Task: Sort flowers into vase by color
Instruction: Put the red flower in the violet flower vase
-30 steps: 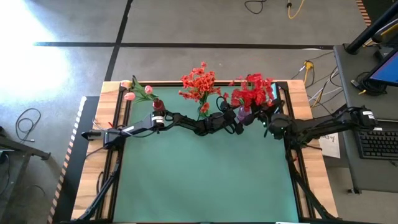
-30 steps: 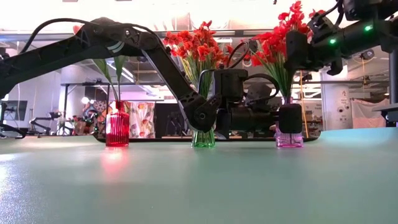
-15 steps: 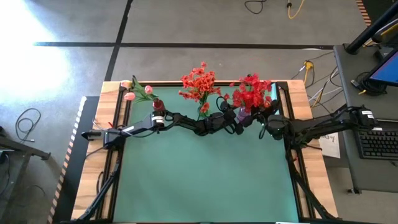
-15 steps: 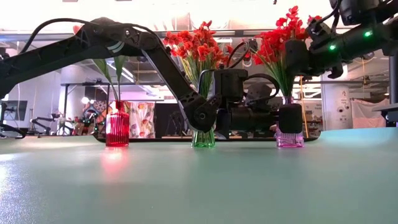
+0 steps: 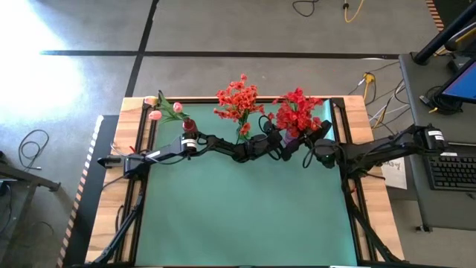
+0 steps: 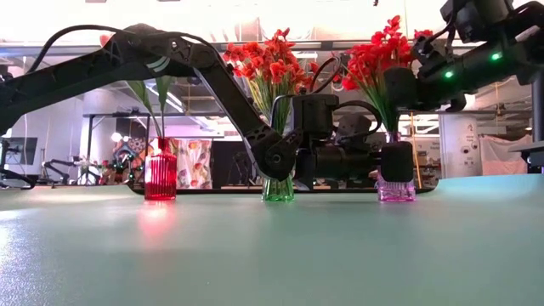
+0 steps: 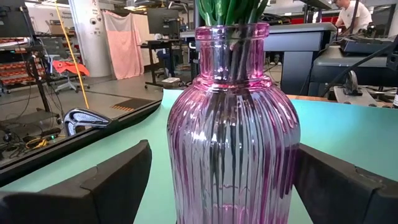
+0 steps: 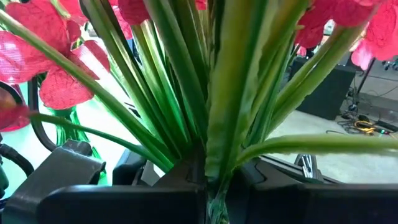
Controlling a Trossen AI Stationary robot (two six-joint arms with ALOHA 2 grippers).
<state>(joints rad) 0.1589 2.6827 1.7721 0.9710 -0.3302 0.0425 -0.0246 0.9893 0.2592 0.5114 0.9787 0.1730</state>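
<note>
Three glass vases stand in a row along the far edge. A red vase point(image 6: 160, 177) holds pink buds point(image 5: 165, 109), and a green vase point(image 6: 278, 189) holds orange-red flowers point(image 5: 236, 98). A pink vase point(image 7: 233, 137) holds deep red flowers point(image 5: 296, 112). My left gripper point(image 7: 224, 186) reaches in level from the left, open wide, with one finger on each side of the pink vase. My right gripper point(image 6: 393, 89) is shut on the red bunch above the vase's neck. My left gripper has a finger point(image 7: 118, 180) on each side of the pink vase's belly; I cannot tell whether they touch it. My right gripper pinches a green stem point(image 8: 217, 155) in the middle of the deep red bunch between its two fingers. It comes level from the table's right and lies across the stems. The other stems fan out around the fingers. The bunch stands nearly upright, its lower ends inside the pink vase's neck point(image 7: 231, 50).
The green mat point(image 5: 245, 208) in front of the vases is open tabletop. My left arm point(image 5: 216, 145) stretches along the far edge in front of the red and green vases. A desk with a keyboard point(image 5: 454, 171) stands to the right of the table.
My right gripper has sunk a little, rolling slightly, still shut on the stem. The deep red blossoms have swung left, while the stems' lower ends stay in the pink vase.
</note>
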